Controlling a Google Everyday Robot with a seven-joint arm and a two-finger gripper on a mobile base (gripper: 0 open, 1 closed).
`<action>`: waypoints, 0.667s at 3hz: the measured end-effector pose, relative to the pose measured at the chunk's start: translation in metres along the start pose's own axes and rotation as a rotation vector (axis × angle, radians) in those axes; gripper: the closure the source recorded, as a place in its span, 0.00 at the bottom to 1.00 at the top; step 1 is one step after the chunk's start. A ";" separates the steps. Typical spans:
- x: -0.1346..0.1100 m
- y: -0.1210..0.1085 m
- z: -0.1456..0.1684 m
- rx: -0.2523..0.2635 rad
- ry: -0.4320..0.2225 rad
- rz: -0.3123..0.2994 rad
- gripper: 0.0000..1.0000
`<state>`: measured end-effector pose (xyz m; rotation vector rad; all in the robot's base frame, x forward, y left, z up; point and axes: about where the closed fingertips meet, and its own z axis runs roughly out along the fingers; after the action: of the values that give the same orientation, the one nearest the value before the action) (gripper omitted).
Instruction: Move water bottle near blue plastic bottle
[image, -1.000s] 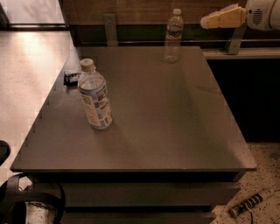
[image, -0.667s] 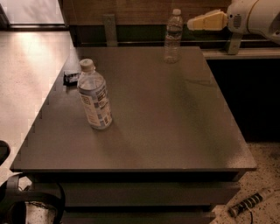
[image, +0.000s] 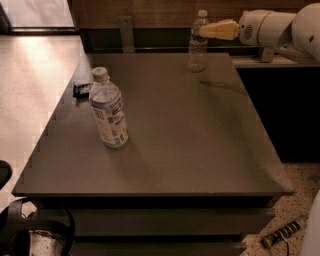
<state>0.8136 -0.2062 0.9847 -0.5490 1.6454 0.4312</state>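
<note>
**Approach to the grasp.** The claw (image: 207, 31) hangs over the far edge of the table (image: 200, 145) and points sideways. Its tip is level with the shoulder of the water bottle (image: 197, 50) and overlaps it in this view. Whether the two touch cannot be told, but the claw is open.

The water bottle stands upright directly ahead of the claw's tip, close to the far edge. The blue bottle (image: 109, 117) stands upright well apart from the claw, beyond its tip and much nearer the camera. A small dark object (image: 81, 89) lies on the far side of the blue bottle from the claw, just beside the bottle.

**Doing the step well.**
- The claw looks high for a secure hold. A grip lower on the body, below the shoulder, would probably steady the bottle better than one at the neck.
- The claw should straddle the bottle squarely before closing, since a glancing push here could tip it off the far edge.
- After a short lift, the carry runs diagonally away from the claw's present place toward the blue bottle.
- The bottle should be set down beside the blue bottle, not against it, and clear of the dark object.

**The water bottle.** It is slim, clear and ribbed, with a white cap and a thin see-through label band. Its fill level cannot be made out. It is likely light and easily toppled, with walls that may give under a hard squeeze.
</note>
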 end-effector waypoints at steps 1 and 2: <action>0.013 0.002 0.019 -0.015 0.001 0.028 0.00; 0.031 0.013 0.044 -0.052 0.007 0.054 0.00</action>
<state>0.8388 -0.1739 0.9469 -0.5460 1.6620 0.5134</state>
